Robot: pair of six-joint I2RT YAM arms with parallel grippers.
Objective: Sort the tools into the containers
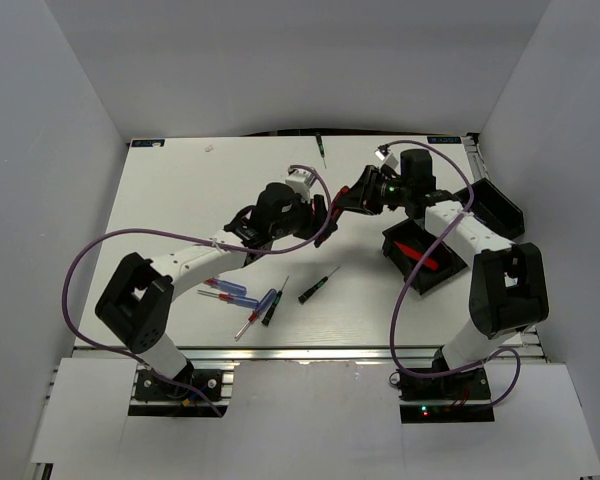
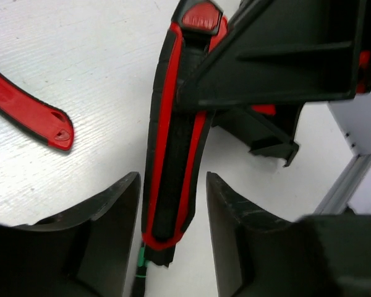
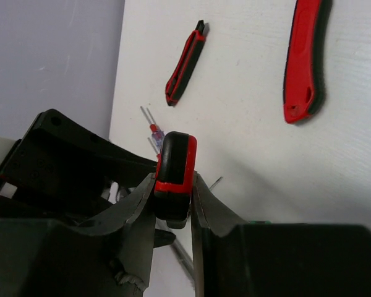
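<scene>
My right gripper [image 1: 348,198] [image 3: 173,192] is shut on one end of a red-and-black knife [image 3: 175,162]. The same knife [image 2: 170,154] runs lengthwise between the fingers of my left gripper [image 1: 325,215] [image 2: 173,210], which is open with gaps on both sides. Another knife [image 2: 31,111] lies on the table to its left. The right wrist view shows two knives [image 3: 185,62] [image 3: 303,62] lying on the table. A black bin [image 1: 398,262] by the right arm holds a red knife [image 1: 417,252]. A second bin [image 1: 495,205] stands behind it.
Screwdrivers lie on the table: a black-green one [image 1: 321,150] at the far edge, two dark ones [image 1: 317,286] [image 1: 273,305] near the front, blue-and-red ones [image 1: 230,290] [image 1: 255,312] by the left arm. One green-banded tip [image 2: 140,269] shows under the knife. White walls enclose the table.
</scene>
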